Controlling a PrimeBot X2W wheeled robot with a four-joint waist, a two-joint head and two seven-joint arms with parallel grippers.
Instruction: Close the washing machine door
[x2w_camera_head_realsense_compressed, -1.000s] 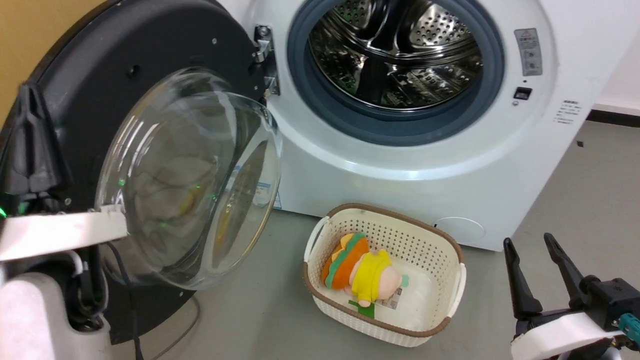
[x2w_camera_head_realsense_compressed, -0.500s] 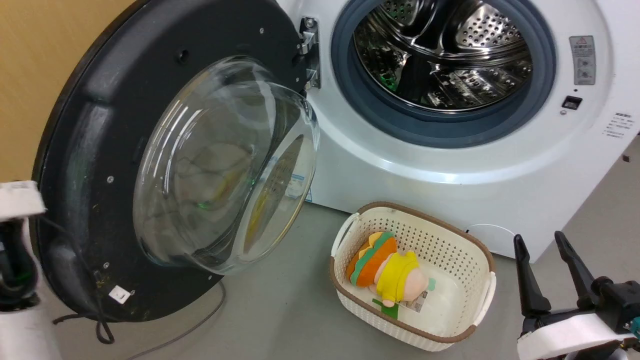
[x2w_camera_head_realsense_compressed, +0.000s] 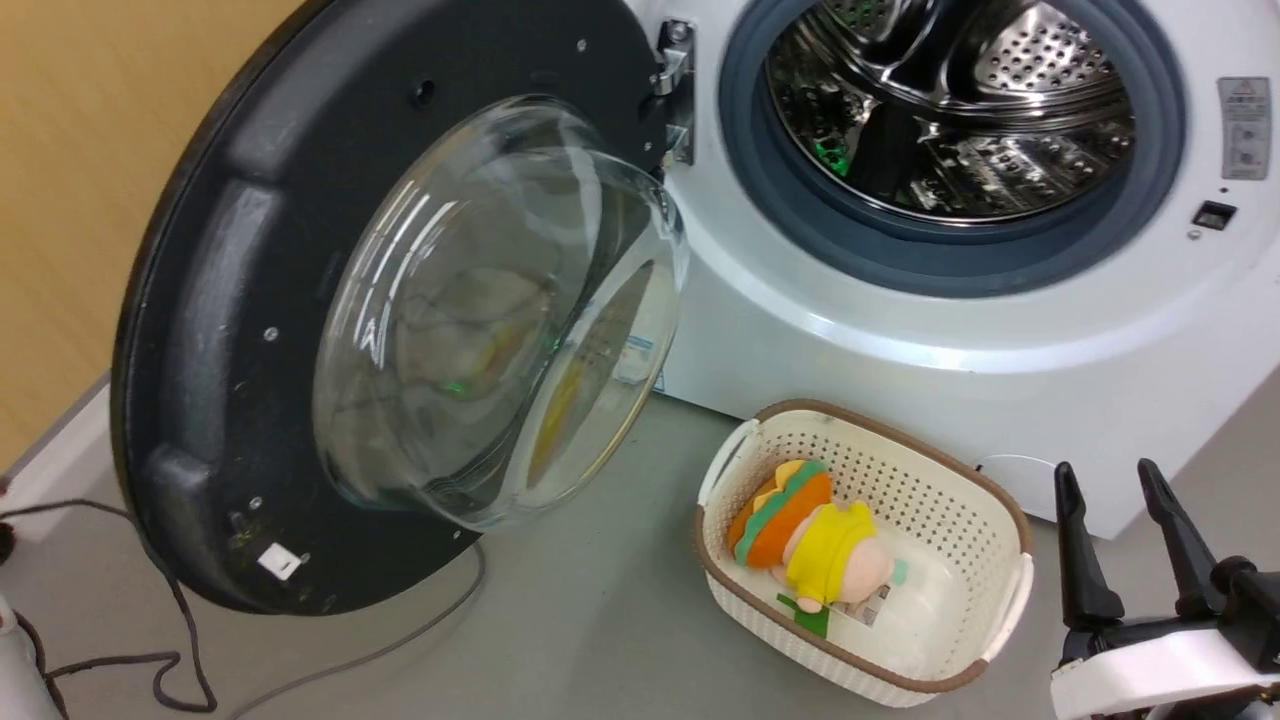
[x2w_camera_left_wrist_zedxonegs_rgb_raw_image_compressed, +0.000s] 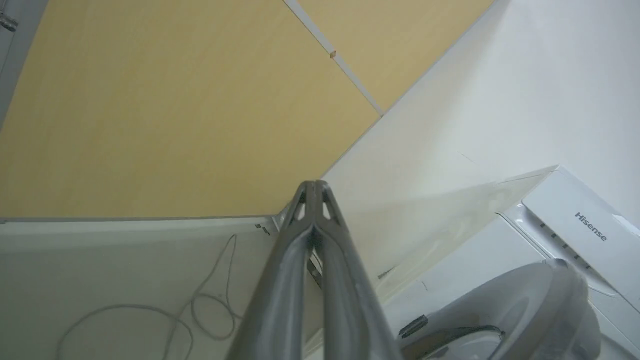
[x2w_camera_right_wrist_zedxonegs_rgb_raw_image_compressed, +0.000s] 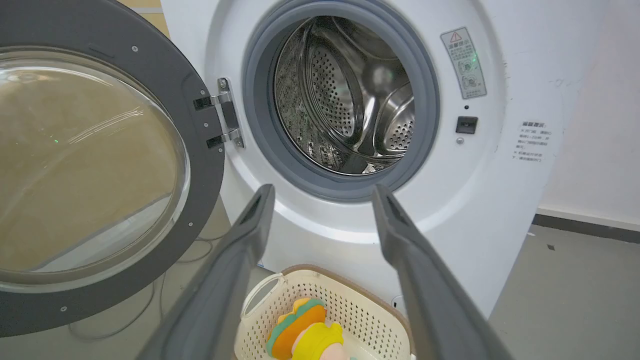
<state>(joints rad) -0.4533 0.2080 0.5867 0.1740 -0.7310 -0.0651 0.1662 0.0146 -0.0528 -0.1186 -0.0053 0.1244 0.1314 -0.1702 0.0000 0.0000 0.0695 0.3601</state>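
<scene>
The washing machine door (x2w_camera_head_realsense_compressed: 220, 300) stands wide open at the left of the head view. Its matte black inside and bulging glass window (x2w_camera_head_realsense_compressed: 500, 320) face me. It hangs on a hinge (x2w_camera_head_realsense_compressed: 678, 100) from the white washing machine (x2w_camera_head_realsense_compressed: 900, 340), whose steel drum (x2w_camera_head_realsense_compressed: 950, 110) is open. My right gripper (x2w_camera_head_realsense_compressed: 1102, 468) is open and holds nothing, low at the right and apart from the door. Its wrist view looks between the fingers (x2w_camera_right_wrist_zedxonegs_rgb_raw_image_compressed: 240, 250) at the door (x2w_camera_right_wrist_zedxonegs_rgb_raw_image_compressed: 200, 125) and drum (x2w_camera_right_wrist_zedxonegs_rgb_raw_image_compressed: 350, 100). My left gripper (x2w_camera_left_wrist_zedxonegs_rgb_raw_image_compressed: 314, 186) is shut on nothing, behind the door's edge (x2w_camera_left_wrist_zedxonegs_rgb_raw_image_compressed: 525, 300), pointing at the wall.
A cream perforated basket (x2w_camera_head_realsense_compressed: 800, 408) with a brown rim sits on the grey floor before the machine, holding a plush toy (x2w_camera_head_realsense_compressed: 810, 540). Cables (x2w_camera_head_realsense_compressed: 380, 655) lie on the floor under the door. A yellow wall (x2w_camera_head_realsense_compressed: 80, 150) stands to the left.
The head camera has turned, shifting the whole picture to the right. My left arm, which crossed the door's left edge, has drawn out of the head view. The right gripper is still open but has moved a little.
</scene>
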